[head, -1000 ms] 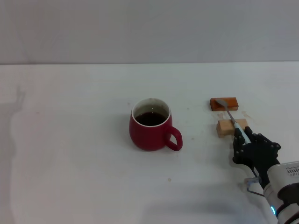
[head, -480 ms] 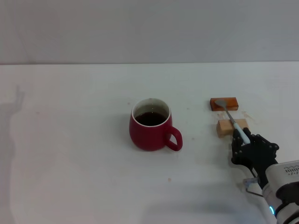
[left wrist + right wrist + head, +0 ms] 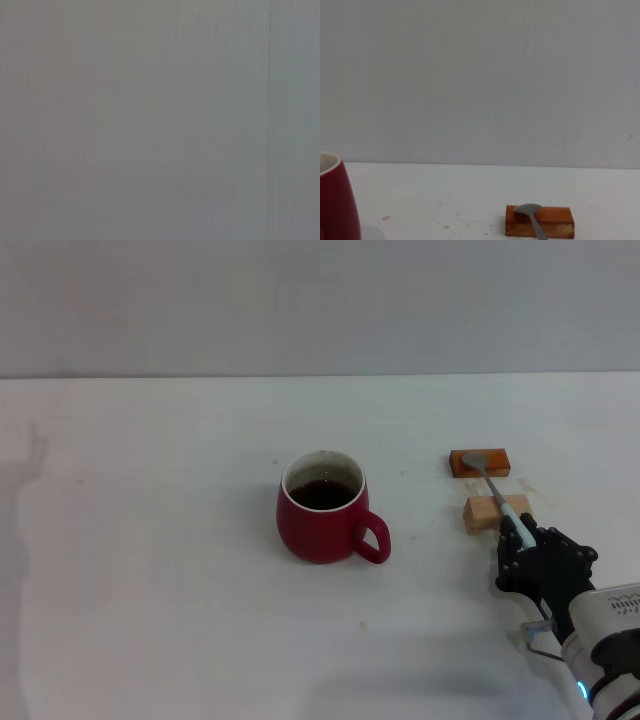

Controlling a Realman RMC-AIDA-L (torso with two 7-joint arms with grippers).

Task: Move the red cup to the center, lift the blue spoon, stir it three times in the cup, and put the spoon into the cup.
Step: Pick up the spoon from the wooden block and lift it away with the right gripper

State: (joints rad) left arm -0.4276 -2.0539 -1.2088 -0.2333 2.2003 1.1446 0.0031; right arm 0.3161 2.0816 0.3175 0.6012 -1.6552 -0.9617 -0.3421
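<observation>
Right hand [image 3: 528,545] sits at the slim pale-blue-handled metal spoon [image 3: 497,495] handle end; spoon runs toward 11 o'clock; grip is closed on the handle.

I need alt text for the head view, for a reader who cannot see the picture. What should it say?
A red cup of dark liquid stands mid-table, handle toward the robot's right. To its right, a blue spoon lies across an orange block and a pale wooden block, with the right claw at the handle's near end. The left arm is out of view.
</observation>
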